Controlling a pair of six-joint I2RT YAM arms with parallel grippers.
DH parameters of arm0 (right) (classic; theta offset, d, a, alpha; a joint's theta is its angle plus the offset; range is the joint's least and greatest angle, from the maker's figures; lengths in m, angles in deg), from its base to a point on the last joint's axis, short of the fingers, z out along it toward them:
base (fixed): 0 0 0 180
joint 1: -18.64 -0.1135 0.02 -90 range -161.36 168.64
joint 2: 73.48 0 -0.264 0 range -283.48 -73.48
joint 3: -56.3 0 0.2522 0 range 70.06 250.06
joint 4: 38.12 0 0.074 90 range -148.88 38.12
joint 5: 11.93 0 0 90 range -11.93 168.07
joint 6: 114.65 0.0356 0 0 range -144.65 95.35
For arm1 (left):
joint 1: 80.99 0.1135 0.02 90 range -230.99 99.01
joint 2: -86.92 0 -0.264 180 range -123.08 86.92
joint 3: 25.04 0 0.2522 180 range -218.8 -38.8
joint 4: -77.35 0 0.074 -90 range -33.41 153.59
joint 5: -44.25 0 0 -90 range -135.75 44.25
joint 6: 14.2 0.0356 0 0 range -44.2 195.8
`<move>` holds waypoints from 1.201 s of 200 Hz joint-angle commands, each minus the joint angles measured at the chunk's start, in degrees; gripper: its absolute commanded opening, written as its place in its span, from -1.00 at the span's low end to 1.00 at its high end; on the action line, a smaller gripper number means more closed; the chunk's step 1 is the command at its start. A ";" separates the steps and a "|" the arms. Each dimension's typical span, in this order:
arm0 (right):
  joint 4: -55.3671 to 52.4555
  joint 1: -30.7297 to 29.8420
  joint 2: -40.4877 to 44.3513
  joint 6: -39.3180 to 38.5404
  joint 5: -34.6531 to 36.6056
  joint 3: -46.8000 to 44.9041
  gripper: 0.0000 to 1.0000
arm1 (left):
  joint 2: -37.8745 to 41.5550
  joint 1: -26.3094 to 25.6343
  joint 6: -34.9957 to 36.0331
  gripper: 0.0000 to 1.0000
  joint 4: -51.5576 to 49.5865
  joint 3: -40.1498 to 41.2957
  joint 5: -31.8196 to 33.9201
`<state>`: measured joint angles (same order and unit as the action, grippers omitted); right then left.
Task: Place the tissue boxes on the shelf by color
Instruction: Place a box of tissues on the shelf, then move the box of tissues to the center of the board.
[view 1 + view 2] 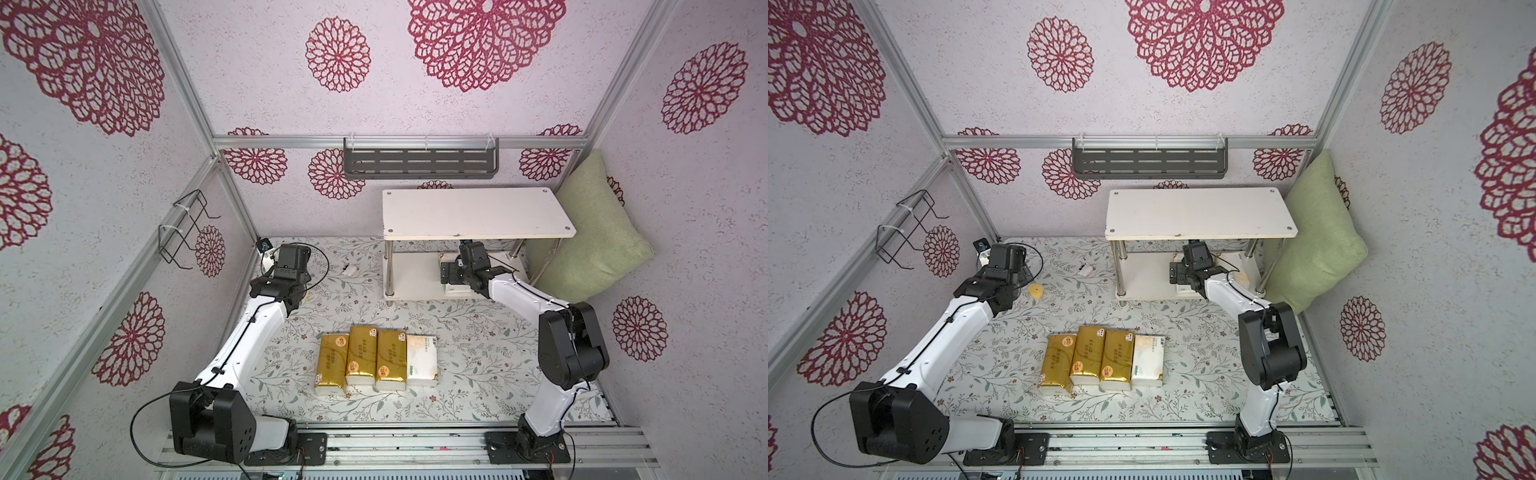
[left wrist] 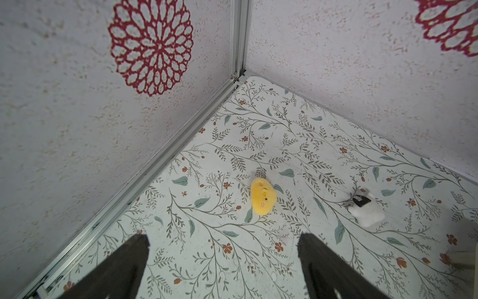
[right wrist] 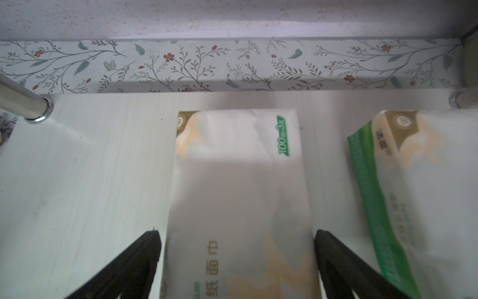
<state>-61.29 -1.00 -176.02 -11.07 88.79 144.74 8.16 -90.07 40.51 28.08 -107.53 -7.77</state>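
White plastic film, printed in green and pale orange, wraps the tissue pack lying flat on the lower board of the shelf. The right gripper straddles the pack's near end. Its black fingers are spread wide, one along each long side, just beside the wrap and not squeezing it. A second white pack lies on the same board, near the first but apart from it.

In both top views the shelf stands at upper right of centre, with white boards on chrome tube legs. Its top board is bare.

At lower centre, four packs lie side by side in a touching row on the leaf-print table. Three are gold packs in shiny foil-like wrap, and one loose white pack sits at the row's right end.

The left gripper hovers at middle left, fingers spread and holding nothing. Below it lie a small yellow lump and a white scrap.

The packs look light, soft and brick-shaped, so they would likely dent under a firm squeeze. Their glossy film looks slippery, the gold most of all. The surest hold appears to be across the narrow width near mid-length, so the pack neither sags nor swings. Because the row is tight, an end pack looks easier to take first.
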 commanded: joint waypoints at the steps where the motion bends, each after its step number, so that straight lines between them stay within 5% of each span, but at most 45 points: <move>1: -0.73 0.40 4.13 0.57 1.38 1.97 0.98 | 0.93 -0.59 -0.43 0.95 -0.68 0.17 0.01; 101: -1.58 0.39 10.25 1.38 2.42 -0.60 0.98 | -0.24 -1.09 -0.44 0.95 -0.48 -1.13 -0.29; 240: -1.30 -5.12 26.94 8.66 1.84 -18.45 0.99 | -1.80 -1.55 -0.59 0.95 0.26 -1.24 -0.10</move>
<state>-63.12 -3.44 -151.98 -5.30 89.87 128.54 6.93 -91.01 40.36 28.12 -108.10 -7.94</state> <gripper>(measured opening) 0.991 0.975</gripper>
